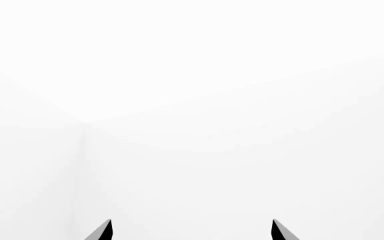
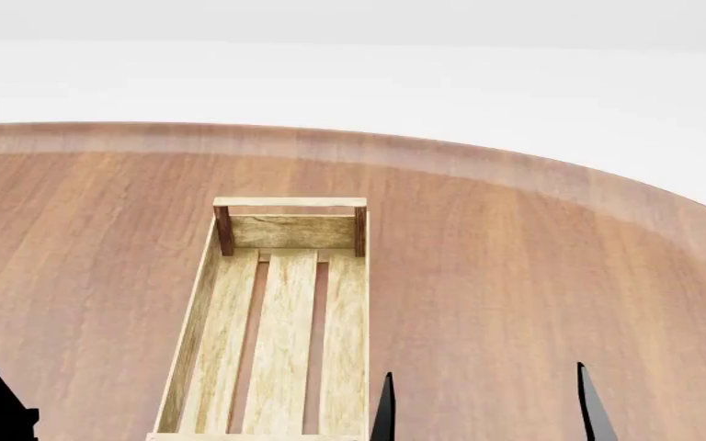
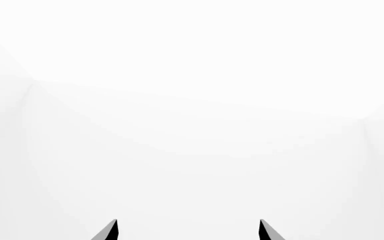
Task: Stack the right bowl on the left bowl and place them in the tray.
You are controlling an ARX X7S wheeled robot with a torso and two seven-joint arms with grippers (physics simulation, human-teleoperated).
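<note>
So far nothing of the job looks done. The big round brown surface (image 2: pixel 513 276) fills most of the head view. The tray (image 2: pixel 282 322) sits on it, in the lower middle of the frame, and nothing is inside it. No bowls show in any view, so I cannot tell where they are; stacking them and putting them in the tray is all left to do.

The right end effector (image 2: pixel 488 404) shows at the bottom right of the head view with its two dark tips wide apart and holding nothing. The left end effector (image 1: pixel 192 230) has its tips apart too, in its wrist view.

Only the head view shows the surface and tray. Both wrist views show just white space past the tips.
</note>
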